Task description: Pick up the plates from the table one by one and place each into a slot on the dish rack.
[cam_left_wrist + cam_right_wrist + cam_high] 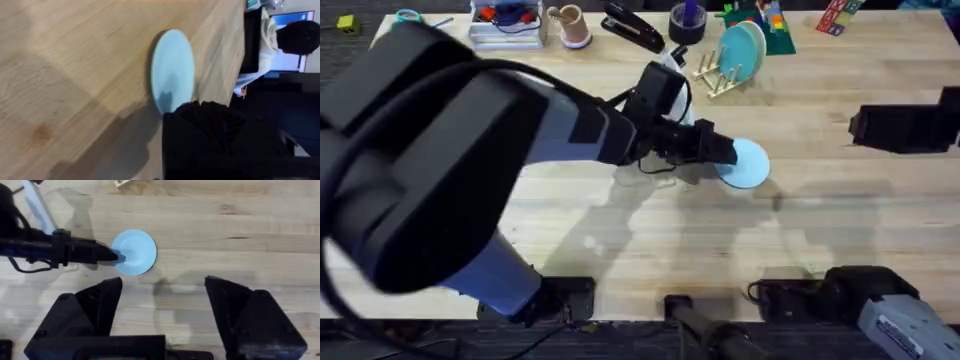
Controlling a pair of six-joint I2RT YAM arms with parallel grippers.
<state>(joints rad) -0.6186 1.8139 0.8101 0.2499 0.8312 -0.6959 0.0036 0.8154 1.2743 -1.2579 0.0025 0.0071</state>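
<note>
A pale blue plate [750, 165] [136, 250] [172, 65] lies on the table [620, 230] right of centre. My left gripper [730, 153] [119, 256] reaches across from the left, turned on its side, and is shut just above the plate's left rim. One black finger [210, 120] overlaps that edge. The dish rack [718, 78] stands at the back, holding a teal-green plate and a pale blue plate [745, 48] upright in its slots. Off to the right, my right gripper [860, 127] [162, 287] hovers open and holds nothing.
Along the back edge stand a clear tray [507, 22], a cup [570, 25], a black stapler [633, 28] and a dark tape roll [686, 22]. Coloured boxes [835, 15] sit behind the rack. Bare wood spreads in front of the plate.
</note>
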